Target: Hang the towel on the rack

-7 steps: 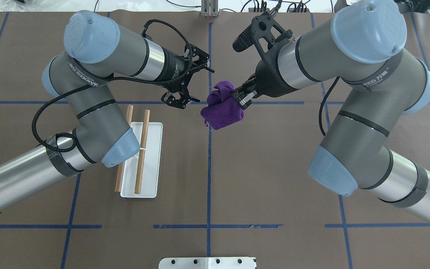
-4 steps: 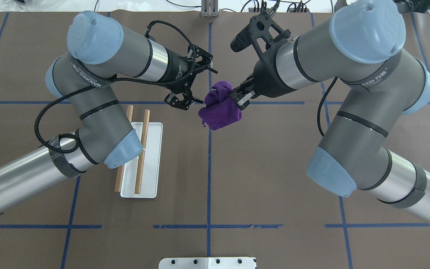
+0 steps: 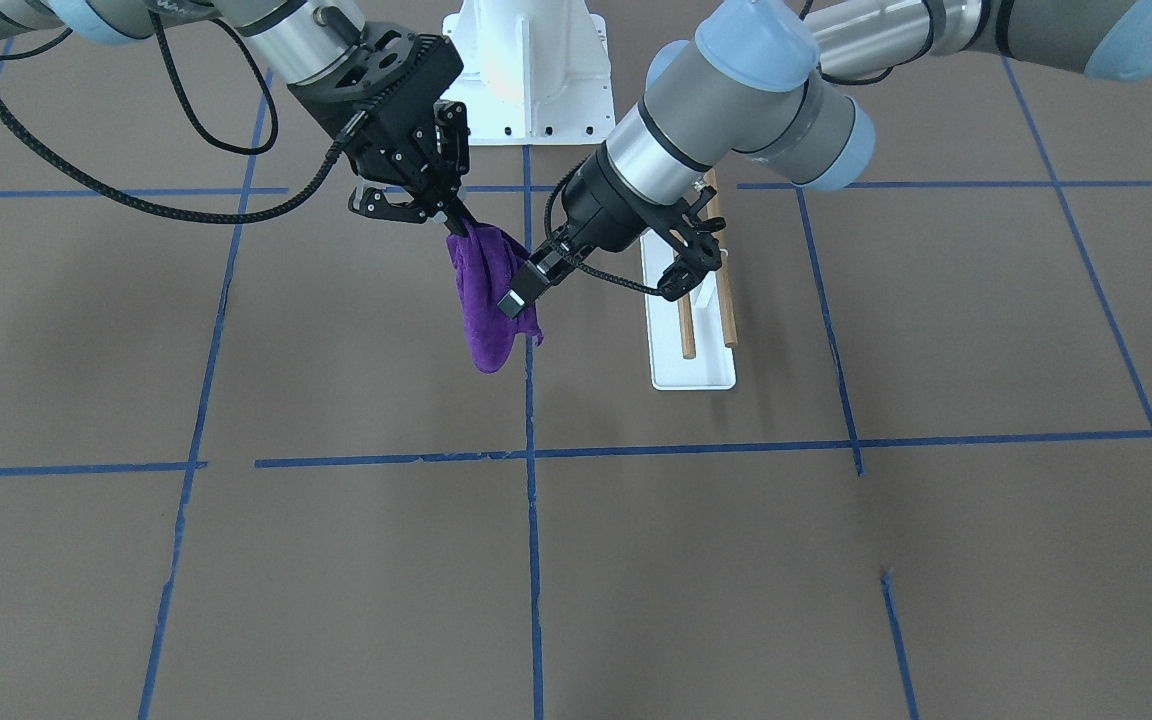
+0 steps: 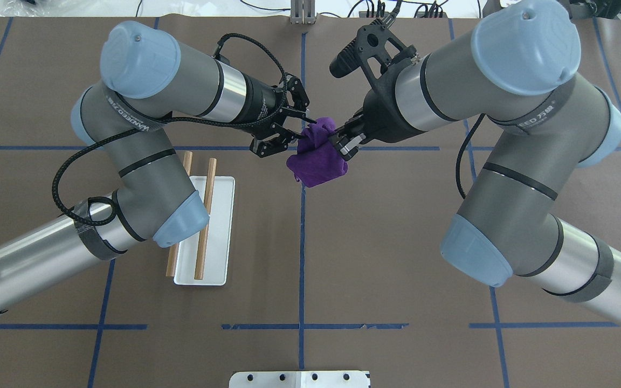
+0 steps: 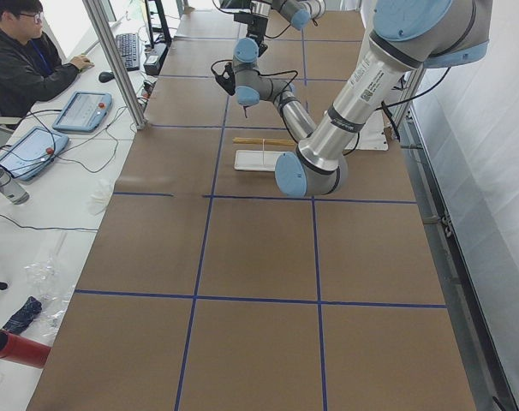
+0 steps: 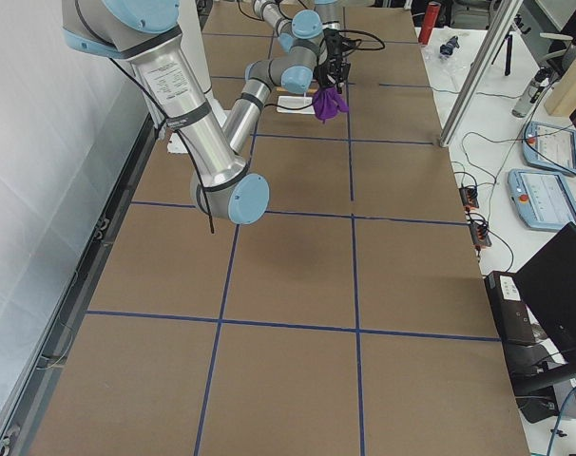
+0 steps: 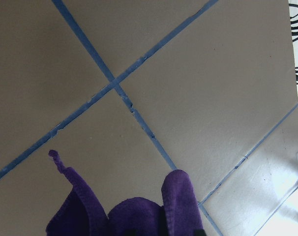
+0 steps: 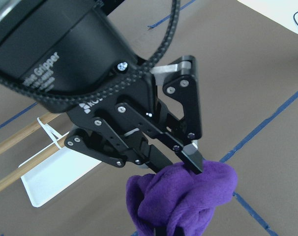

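Observation:
The purple towel (image 4: pixel 318 164) hangs bunched in the air above the table's middle. It also shows in the front view (image 3: pixel 486 320). My right gripper (image 4: pixel 343 144) is shut on its upper part (image 3: pixel 451 222). My left gripper (image 4: pixel 302 132) has come in from the other side. In the right wrist view its fingertips (image 8: pixel 194 160) converge on the towel's top fold (image 8: pixel 178 201), but it is still closing on the towel. The rack (image 4: pixel 219 215), with a white base and two wooden bars, stands on the table to the left, partly under my left arm.
My left arm's wrist joint (image 4: pixel 178 218) hangs over the rack's near end. The white robot pedestal (image 3: pixel 526 70) is at the table's robot side. Blue tape lines cross the brown table. An operator (image 5: pixel 24 60) sits at a desk beyond the table.
My left gripper moved right to the towel and its fingers closed in on the top fold. My right gripper, still holding the towel, shifted slightly left.

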{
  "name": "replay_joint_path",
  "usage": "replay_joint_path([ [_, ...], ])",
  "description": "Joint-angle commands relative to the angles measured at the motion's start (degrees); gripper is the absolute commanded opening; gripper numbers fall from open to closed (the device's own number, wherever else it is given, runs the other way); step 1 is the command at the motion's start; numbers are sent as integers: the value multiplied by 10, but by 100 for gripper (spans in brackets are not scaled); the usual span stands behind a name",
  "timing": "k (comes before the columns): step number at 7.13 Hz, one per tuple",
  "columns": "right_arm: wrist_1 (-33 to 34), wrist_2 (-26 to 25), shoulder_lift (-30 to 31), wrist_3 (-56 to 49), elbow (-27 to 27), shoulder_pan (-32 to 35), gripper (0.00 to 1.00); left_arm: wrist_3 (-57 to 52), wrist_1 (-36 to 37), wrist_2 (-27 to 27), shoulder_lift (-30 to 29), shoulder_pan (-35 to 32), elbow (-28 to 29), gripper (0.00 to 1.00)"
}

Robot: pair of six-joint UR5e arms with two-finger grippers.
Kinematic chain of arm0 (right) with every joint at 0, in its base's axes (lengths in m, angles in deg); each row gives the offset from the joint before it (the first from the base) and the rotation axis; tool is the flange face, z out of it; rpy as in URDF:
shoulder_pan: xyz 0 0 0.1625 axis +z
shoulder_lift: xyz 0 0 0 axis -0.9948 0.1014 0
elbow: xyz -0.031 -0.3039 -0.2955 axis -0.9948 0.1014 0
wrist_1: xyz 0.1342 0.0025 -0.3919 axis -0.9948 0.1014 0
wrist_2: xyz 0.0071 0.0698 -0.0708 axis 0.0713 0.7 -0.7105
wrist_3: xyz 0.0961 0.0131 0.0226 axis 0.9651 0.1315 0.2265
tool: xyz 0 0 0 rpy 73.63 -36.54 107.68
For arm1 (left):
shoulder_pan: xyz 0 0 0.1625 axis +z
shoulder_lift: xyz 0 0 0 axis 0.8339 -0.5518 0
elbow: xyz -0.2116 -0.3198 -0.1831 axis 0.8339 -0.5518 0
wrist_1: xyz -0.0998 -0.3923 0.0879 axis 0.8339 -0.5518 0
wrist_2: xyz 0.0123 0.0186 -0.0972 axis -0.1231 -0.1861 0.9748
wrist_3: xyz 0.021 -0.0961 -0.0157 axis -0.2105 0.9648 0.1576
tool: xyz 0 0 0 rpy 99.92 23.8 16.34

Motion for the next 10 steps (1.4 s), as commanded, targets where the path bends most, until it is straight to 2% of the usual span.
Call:
replay_joint_path([
  [1,0,0,0,0,1,0,0,-15,-2,1,2,1,-2,1],
  [5,8,3,4,1,2,5,0,-42,-1,1,6,-2,-4,0],
  [6,41,8,4,13,-1,14,81,-42,2,2,7,-3,-5,0],
  [7,74,17,6,49,-8,16,99,-42,2,2,14,-6,-7,0],
  [9,141,87,16,52,-6,56,99,-65,4,6,46,-24,-35,0],
  [10,162,94,35,48,-4,69,100,-89,4,6,81,-25,-60,0],
])
